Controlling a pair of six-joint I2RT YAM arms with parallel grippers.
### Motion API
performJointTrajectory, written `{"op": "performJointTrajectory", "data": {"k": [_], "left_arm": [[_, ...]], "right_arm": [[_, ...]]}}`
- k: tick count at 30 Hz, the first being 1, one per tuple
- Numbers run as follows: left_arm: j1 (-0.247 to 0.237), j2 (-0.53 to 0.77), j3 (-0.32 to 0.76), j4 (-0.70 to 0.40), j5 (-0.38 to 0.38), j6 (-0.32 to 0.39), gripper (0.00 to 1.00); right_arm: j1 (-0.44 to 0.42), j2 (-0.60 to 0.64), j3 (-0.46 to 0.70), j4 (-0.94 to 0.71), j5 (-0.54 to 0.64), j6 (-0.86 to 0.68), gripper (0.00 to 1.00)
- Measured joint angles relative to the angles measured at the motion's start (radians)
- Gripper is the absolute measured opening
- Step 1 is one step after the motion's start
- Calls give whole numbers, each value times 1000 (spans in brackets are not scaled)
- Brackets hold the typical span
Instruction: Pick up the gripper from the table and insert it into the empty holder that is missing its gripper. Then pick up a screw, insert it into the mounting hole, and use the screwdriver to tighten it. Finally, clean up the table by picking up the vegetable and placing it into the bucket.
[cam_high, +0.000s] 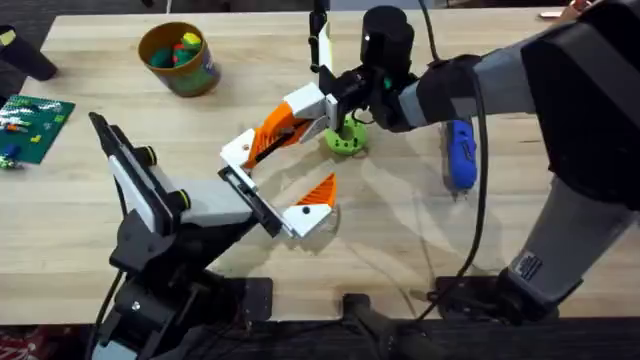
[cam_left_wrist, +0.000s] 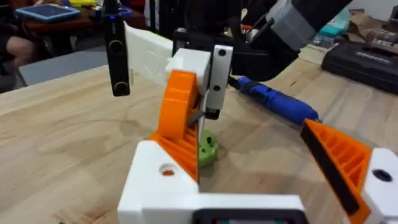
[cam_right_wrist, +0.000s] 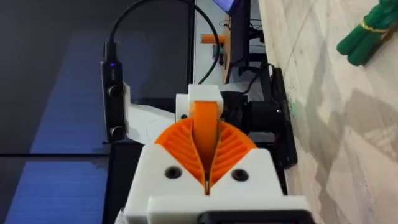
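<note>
Overhead, the gripper (cam_high: 275, 133), a long orange finger with a white base, slants near the table's (cam_high: 400, 250) middle, pinched by the right gripper (cam_high: 322, 108) at its upper end, its lower end at the holder (cam_high: 240, 150). Left gripper (cam_high: 275, 190) is spread wide. A round green piece with holes lies just beside; screwdriver (cam_high: 459, 152) toward the right edge; bucket (cam_high: 180, 60) near the far left corner. No readable writing.

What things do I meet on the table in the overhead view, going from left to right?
Green circuit board → bucket → long orange gripper → short orange finger on its white jaw → round green piece with holes → screwdriver.
</note>
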Motion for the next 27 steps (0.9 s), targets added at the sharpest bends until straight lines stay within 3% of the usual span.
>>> {"op": "performJointTrajectory", "data": {"k": [27], "left_arm": [[0,0,0,9,-19,4,986]], "right_arm": [[27,0,25,-22,0,-3,33]]}}
